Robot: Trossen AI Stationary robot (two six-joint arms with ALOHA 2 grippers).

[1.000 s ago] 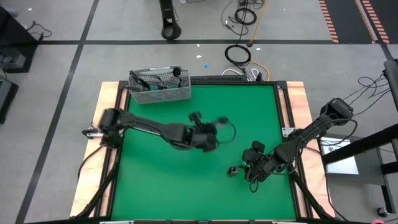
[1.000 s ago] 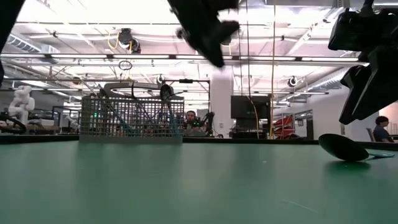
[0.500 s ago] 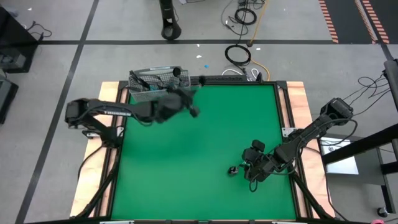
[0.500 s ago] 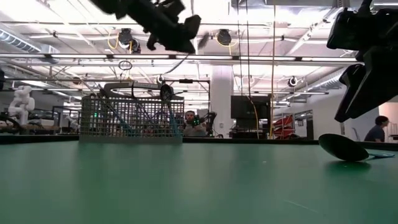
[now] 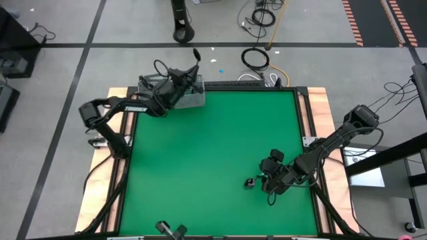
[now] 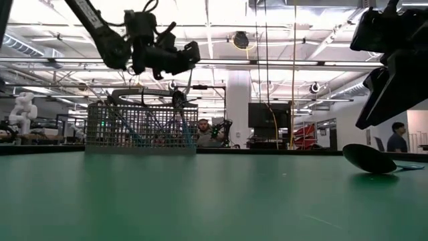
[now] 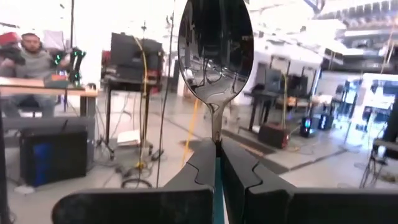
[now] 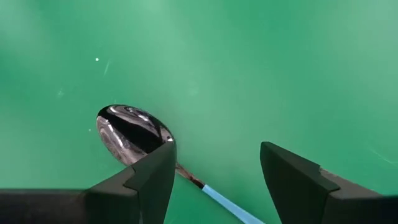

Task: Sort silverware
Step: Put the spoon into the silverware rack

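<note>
The green tabletop [image 5: 200, 167] is bare across nearly its whole middle and near side, so there is wide open room between the two arms; its wooden edge strips run down the left and right sides, and the far edge is lined by a dark rail. The mesh basket [image 5: 171, 93] sits at the far left corner, close against that far edge, with dark utensils and blue handles standing inside it in the low view. The left arm bends from its base outside the left edge and reaches toward the far corner, its left gripper [image 5: 187, 75] raised above the basket. That gripper is closed tightly on the thin neck of a dark metal spoon [image 7: 215, 43], whose bowl stands upright beyond the fingertips and pokes past the tabletop's far edge in the high view. The right arm comes in from the right edge, stretched low toward the near right part of the tabletop. The right gripper [image 8: 216, 163] hangs just over the surface with its fingers spread wide and holding nothing. A second spoon [image 8: 132, 134] with a light blue handle lies flat on the tabletop there, its bowl beside one finger and its handle running between the fingers.
</note>
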